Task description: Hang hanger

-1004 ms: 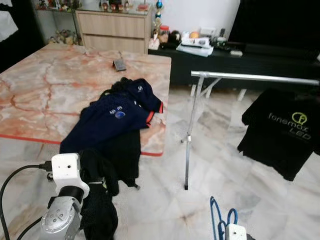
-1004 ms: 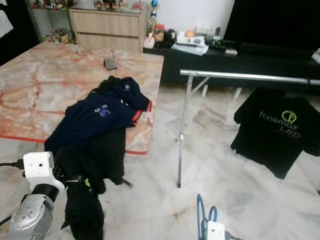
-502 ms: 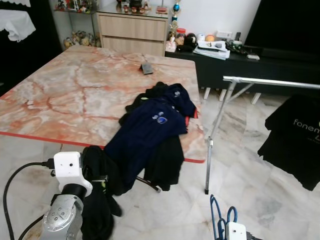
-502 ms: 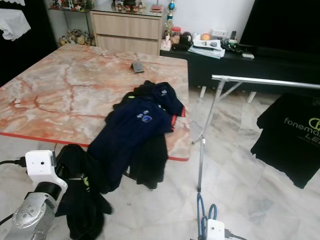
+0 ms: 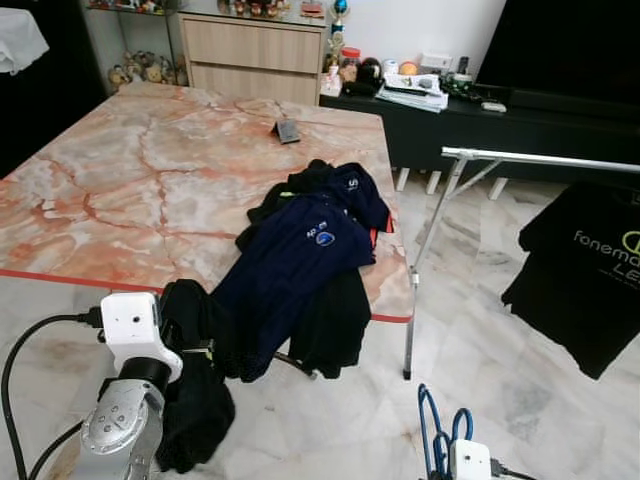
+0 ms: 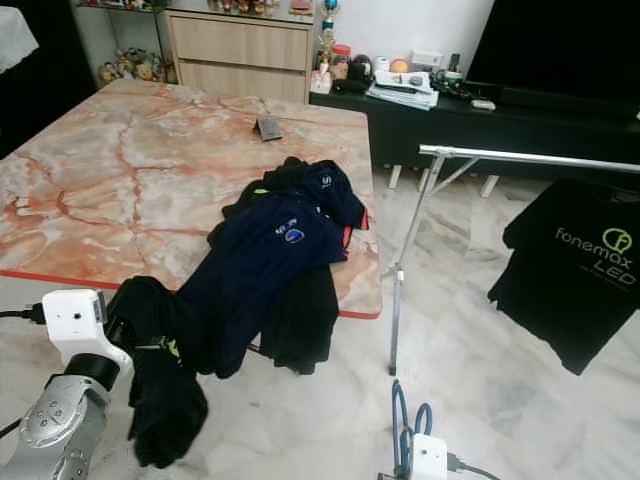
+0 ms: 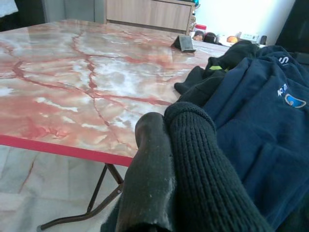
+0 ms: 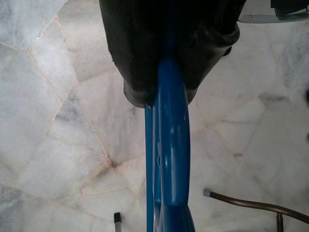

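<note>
The right gripper [image 8: 166, 92] has its 2 fingers [image 8: 130, 53] closed on the blue hanger [image 8: 170, 159], which runs out past the fingertips above the marble floor [image 8: 53, 145]; the left gripper [image 7: 169, 145] has its fingers pinched on a black garment [image 7: 207, 174] beside the worktop [image 5: 150, 180]; the clothes rail [image 5: 540, 158] stands well apart.

The blue plastic hanger [image 8: 171, 145] is clamped between the black fingers of the right gripper [image 8: 169, 87], above the marble floor. Its looped hook [image 5: 440, 435] stands upright low in the head view, near the silver metal clothes rail [image 5: 540, 158].
</note>
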Controlling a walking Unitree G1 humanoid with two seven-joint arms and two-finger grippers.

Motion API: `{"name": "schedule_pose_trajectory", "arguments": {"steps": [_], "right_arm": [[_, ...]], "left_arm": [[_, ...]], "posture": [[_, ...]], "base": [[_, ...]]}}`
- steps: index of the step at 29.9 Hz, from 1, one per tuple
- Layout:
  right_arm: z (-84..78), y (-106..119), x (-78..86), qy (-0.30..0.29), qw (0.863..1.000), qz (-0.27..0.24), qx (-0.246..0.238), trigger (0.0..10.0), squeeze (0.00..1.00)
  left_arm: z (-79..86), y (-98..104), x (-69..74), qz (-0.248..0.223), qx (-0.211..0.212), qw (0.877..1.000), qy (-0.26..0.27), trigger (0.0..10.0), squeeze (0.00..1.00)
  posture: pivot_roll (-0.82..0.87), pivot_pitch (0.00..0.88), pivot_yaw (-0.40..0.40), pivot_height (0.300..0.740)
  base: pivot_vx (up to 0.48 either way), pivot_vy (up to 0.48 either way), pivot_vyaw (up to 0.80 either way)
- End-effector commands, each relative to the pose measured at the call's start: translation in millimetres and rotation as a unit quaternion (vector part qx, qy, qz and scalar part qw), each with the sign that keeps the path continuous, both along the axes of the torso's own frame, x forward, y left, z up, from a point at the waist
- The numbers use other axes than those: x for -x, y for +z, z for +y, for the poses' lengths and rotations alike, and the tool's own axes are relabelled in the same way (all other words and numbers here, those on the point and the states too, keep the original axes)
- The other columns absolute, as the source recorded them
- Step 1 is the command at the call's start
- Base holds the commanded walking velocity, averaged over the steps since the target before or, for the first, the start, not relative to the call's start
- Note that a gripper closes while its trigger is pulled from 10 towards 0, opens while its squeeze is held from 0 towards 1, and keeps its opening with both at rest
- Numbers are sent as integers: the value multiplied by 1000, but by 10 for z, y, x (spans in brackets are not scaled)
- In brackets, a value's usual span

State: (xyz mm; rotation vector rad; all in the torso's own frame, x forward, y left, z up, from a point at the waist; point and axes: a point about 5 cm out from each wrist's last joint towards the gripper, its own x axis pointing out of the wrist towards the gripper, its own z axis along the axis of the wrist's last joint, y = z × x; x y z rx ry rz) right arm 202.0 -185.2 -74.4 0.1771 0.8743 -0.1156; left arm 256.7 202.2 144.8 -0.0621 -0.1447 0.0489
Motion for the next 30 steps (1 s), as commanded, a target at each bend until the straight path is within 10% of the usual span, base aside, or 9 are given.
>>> {"name": "schedule_pose_trajectory", "arguments": {"steps": [1,17,18,21,30], "right_arm": [[3,-10,15,-7,1000,4,-4,10000,0],[2,-9,14,-6,1000,4,-4,10000,0],[7,-6,7,-4,1000,4,-4,10000,0],[11,-5,4,-4,1000,3,-4,10000,0],[8,-5,3,-3,1000,4,-3,10000,0]], "left_arm": [[-34,112,0,-23,3,1000,-9,10000,0],[-38,121,-2,-23,3,1000,-12,10000,0],[-222,487,-175,-77,-21,994,-70,10000,0],[-297,678,-251,-105,-31,990,-94,10000,0],[-323,665,-234,-97,-29,990,-100,10000,0]], "posture": [[188,27,-68,740],[188,28,-69,740],[197,31,-75,740],[195,29,-73,740],[198,28,-77,740]], "base": [[0,0,0],[0,0,0],[352,0,0],[355,0,0],[358,0,0]]}}
